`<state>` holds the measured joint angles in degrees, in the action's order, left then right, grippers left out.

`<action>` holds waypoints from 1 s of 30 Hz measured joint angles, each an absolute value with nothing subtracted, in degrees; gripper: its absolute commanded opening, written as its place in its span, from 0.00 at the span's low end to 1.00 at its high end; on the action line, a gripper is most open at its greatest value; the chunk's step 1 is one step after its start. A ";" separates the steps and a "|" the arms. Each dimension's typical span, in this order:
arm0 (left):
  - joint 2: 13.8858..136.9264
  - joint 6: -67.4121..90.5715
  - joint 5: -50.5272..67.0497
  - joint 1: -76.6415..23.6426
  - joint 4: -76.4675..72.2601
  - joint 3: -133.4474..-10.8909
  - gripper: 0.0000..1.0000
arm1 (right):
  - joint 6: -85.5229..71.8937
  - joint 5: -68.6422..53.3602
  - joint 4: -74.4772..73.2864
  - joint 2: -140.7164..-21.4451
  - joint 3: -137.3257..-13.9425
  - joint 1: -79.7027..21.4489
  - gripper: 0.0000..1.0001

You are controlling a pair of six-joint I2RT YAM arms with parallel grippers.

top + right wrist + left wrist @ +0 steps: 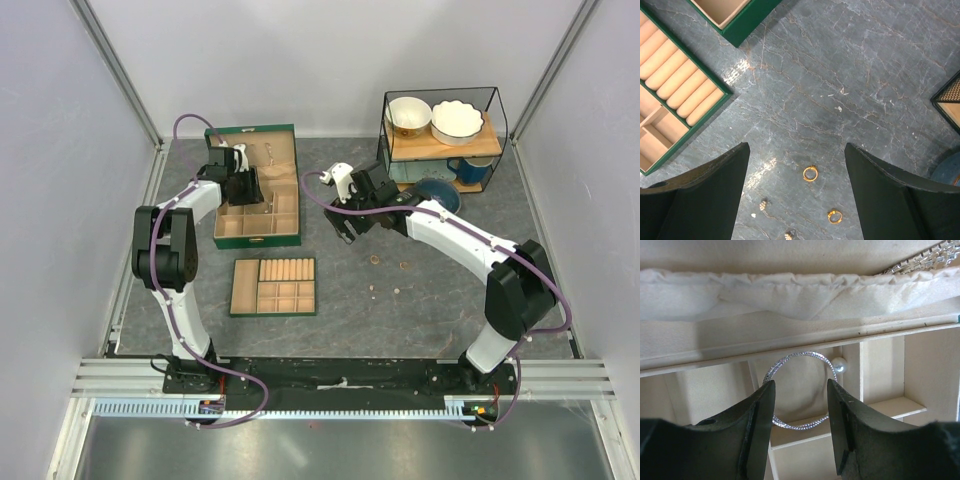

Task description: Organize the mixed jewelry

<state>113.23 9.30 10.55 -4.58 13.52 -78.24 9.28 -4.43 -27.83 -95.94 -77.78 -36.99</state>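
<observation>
In the left wrist view the silvery hoop (800, 354) is covered at its 8 and 4 o'clock by the fingers (760, 430) of the left pincer (800, 385); if they touch it, I cannot tell. A sparkling chain (927, 259) at 1 o'clock is cut by the picture's edge. In the right wrist view a pale stud (788, 235) at 6 o'clock is cut by the bottom edge, and a blue thing (949, 172) at 3 o'clock by the right edge. From above, the small pieces (374, 260) on the table (440, 300) are too small to name.
</observation>
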 measured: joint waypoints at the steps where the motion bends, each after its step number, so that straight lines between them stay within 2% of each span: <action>1: 113.27 9.28 10.50 -4.58 13.52 -78.24 0.53 | 9.28 -4.43 -27.83 -95.94 -77.69 -36.99 0.86; 30: 113.47 5.69 7.01 -6.26 15.62 -79.18 0.53 | 9.26 -4.69 -27.86 -95.94 -77.25 -36.86 0.86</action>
